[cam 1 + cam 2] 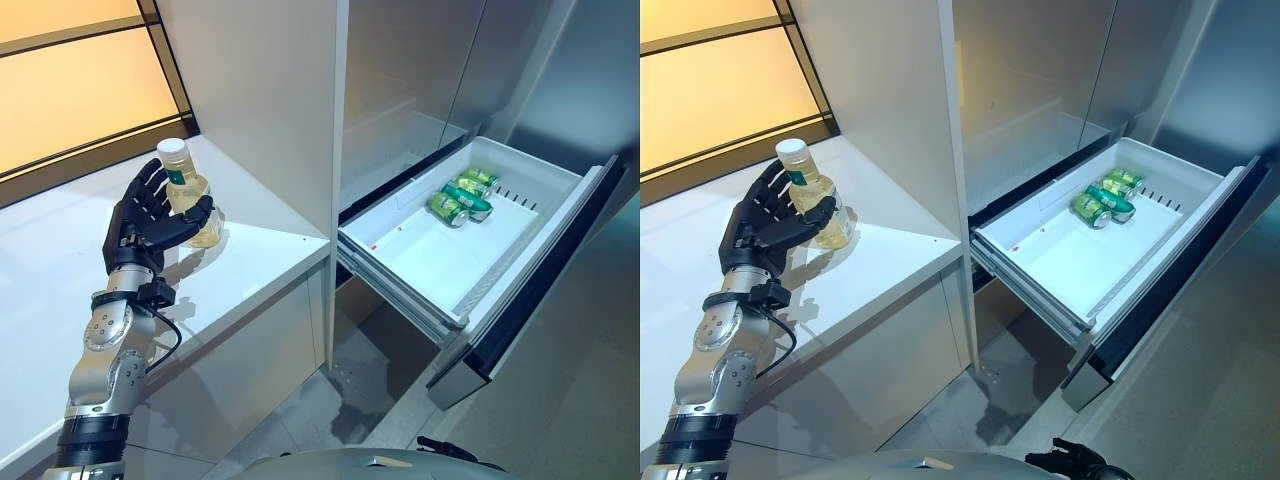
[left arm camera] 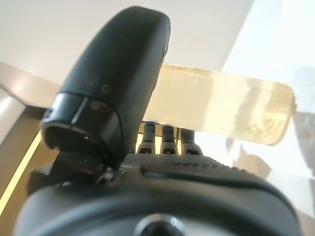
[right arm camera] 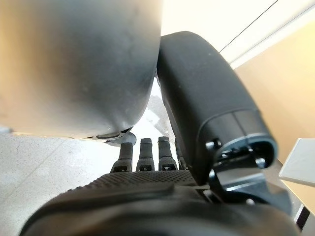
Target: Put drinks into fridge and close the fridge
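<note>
A clear bottle (image 1: 188,200) of pale yellow drink with a white cap stands on the white counter (image 1: 60,270) at the left. My left hand (image 1: 148,225) is at the bottle: its fingers stand fairly straight behind it and its thumb lies across the front. The left wrist view shows the bottle (image 2: 231,108) between the thumb (image 2: 118,78) and the fingers. The fridge's lower drawer (image 1: 420,262) is pulled out, white inside, with green cans (image 1: 462,198) lying at its back. My right hand (image 3: 147,196) hangs low with relaxed fingers, holding nothing, and also shows in the right eye view (image 1: 1070,458).
A tall white cabinet panel (image 1: 260,100) stands between the counter and the fridge. The drawer's dark front (image 1: 540,290) juts out over the grey floor (image 1: 570,400). The fridge's grey upper doors (image 1: 420,60) are shut.
</note>
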Robot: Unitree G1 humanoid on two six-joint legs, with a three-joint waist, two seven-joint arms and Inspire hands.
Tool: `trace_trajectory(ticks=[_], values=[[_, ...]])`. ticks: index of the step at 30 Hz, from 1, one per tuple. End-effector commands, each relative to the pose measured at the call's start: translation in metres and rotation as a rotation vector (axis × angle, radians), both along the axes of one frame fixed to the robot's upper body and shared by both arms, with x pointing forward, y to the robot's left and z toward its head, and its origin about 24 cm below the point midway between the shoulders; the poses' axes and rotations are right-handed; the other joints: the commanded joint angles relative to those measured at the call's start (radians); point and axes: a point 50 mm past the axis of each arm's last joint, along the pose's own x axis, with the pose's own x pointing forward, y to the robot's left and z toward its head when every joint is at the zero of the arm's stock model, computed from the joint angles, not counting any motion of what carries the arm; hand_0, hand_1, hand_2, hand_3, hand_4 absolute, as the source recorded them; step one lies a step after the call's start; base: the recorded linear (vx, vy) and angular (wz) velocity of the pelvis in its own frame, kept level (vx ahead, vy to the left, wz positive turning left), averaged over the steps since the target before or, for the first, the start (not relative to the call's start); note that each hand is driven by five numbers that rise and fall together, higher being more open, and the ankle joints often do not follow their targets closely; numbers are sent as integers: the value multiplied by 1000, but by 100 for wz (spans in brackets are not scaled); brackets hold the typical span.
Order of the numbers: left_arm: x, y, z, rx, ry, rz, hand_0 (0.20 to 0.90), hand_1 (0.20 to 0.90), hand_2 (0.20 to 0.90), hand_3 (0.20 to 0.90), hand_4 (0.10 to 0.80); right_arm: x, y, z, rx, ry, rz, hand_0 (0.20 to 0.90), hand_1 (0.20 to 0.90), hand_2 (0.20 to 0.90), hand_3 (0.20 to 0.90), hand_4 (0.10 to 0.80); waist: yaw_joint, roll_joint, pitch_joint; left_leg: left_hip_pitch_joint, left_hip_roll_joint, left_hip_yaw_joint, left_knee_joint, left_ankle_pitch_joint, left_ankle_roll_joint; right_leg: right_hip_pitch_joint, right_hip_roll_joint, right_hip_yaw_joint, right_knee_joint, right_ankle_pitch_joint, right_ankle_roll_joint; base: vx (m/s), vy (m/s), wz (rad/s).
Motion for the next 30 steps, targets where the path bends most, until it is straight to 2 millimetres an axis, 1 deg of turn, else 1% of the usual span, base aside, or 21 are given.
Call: trace_trajectory(ticks=[1,6,11,20,24,30], values=[[13,5,51,84,-198,-16,900,900,900,900,800,14,2,3,-3,-33,16,900,900,900,900,800,-12,-15,10,0,-102,3,6,-104,68,25,46,52,14,-85,8,0,0,0],[16,9,46,110,-159,38,900,900,900,900,800,15,2,3,-4,-32,21,900,900,900,900,800,-17,-14,10,1,-103,5,6,-104,69,25,46,52,14,-84,8,0,0,0],[20,8,45,109,-147,37,900,900,900,900,800,15,2,3,-4,-30,27,900,900,900,900,800,-22,-13,9,3,-102,9,6,-103,69,24,46,53,15,-83,9,0,0,0],[22,8,49,103,-188,74,900,900,900,900,800,13,2,2,-4,-21,34,900,900,900,900,800,-30,-14,7,8,-100,13,6,-106,68,26,47,54,15,-84,8,0,0,0],[24,8,47,80,-196,75,900,900,900,900,800,12,2,2,-3,-20,43,900,900,900,900,800,-36,-14,6,11,-99,16,6,-107,68,26,47,58,16,-85,8,0,0,0],[27,8,51,72,-234,104,900,900,900,900,800,10,2,2,-1,-14,51,900,900,900,900,800,-41,-16,3,14,-99,18,6,-109,67,29,48,62,16,-86,8,0,0,0]])
